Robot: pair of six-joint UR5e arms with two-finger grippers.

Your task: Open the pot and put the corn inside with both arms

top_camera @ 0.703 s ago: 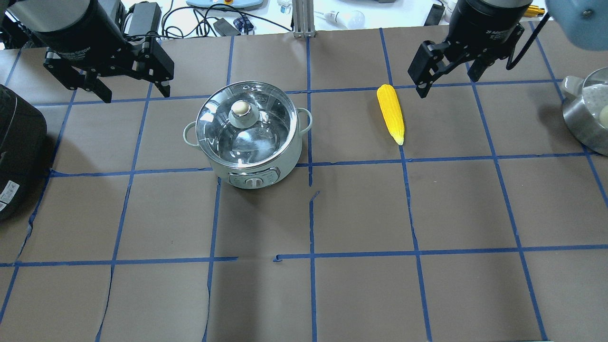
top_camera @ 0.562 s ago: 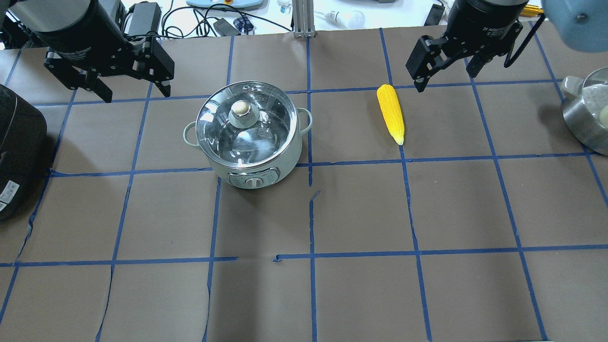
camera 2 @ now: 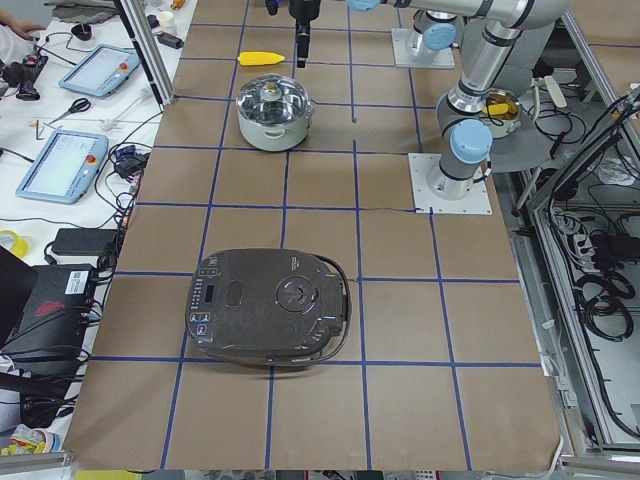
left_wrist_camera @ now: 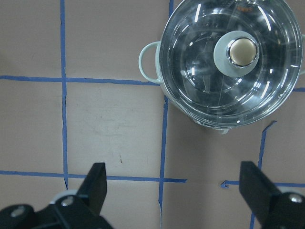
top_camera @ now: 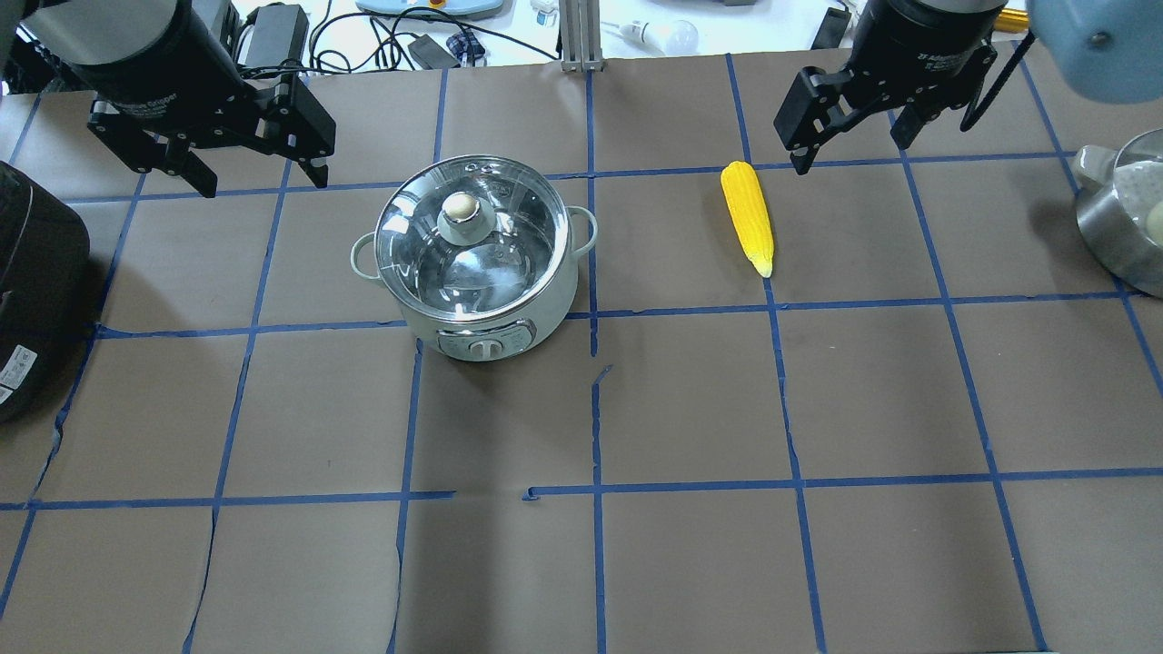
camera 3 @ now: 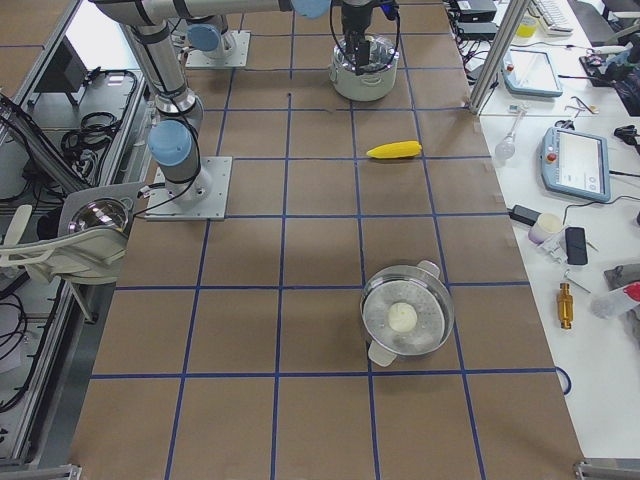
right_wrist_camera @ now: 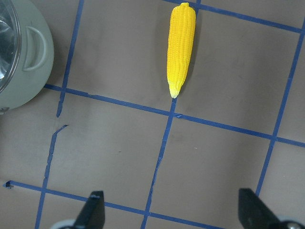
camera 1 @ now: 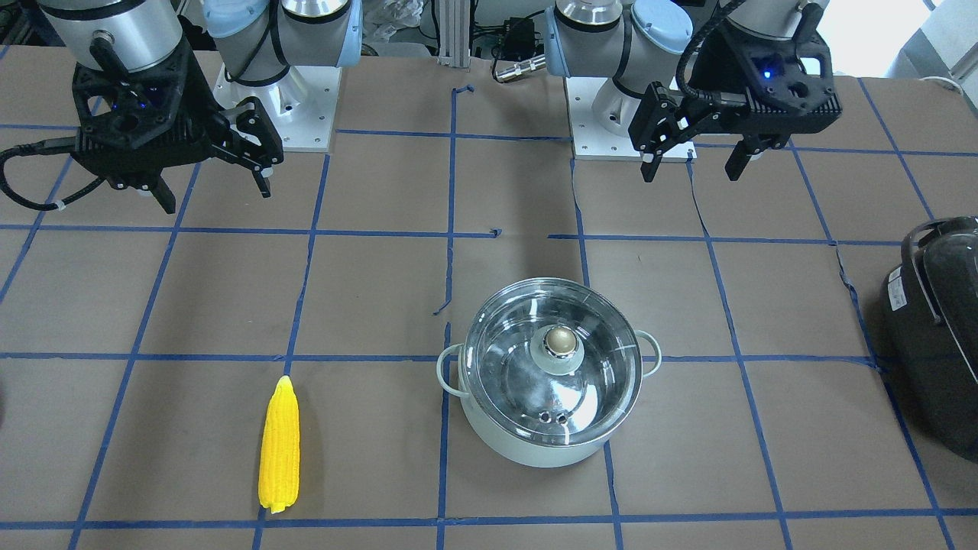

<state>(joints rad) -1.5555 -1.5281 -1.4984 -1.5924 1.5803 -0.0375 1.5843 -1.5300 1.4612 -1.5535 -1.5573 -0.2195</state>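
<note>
The pale mint pot (top_camera: 545, 313) stands left of centre with its glass lid (top_camera: 495, 268) and knob (top_camera: 460, 208) on. It also shows in the front view (camera 1: 527, 457) and the left wrist view (left_wrist_camera: 151, 62). The yellow corn (top_camera: 747, 216) lies flat on the table to the pot's right, and shows in the front view (camera 1: 280, 447) and the right wrist view (right_wrist_camera: 181, 45). My left gripper (top_camera: 262, 182) is open and empty, above the table left of the pot. My right gripper (top_camera: 849, 154) is open and empty, just right of the corn's thick end.
A large black appliance (top_camera: 36, 272) sits at the left table edge. A steel pot (top_camera: 1113, 241) with a white ball inside stands at the right edge. Cables and devices lie beyond the far edge. Blue tape lines grid the brown table cover.
My right gripper has barely moved, still open. My left gripper has barely moved. The pot and corn have not moved.
</note>
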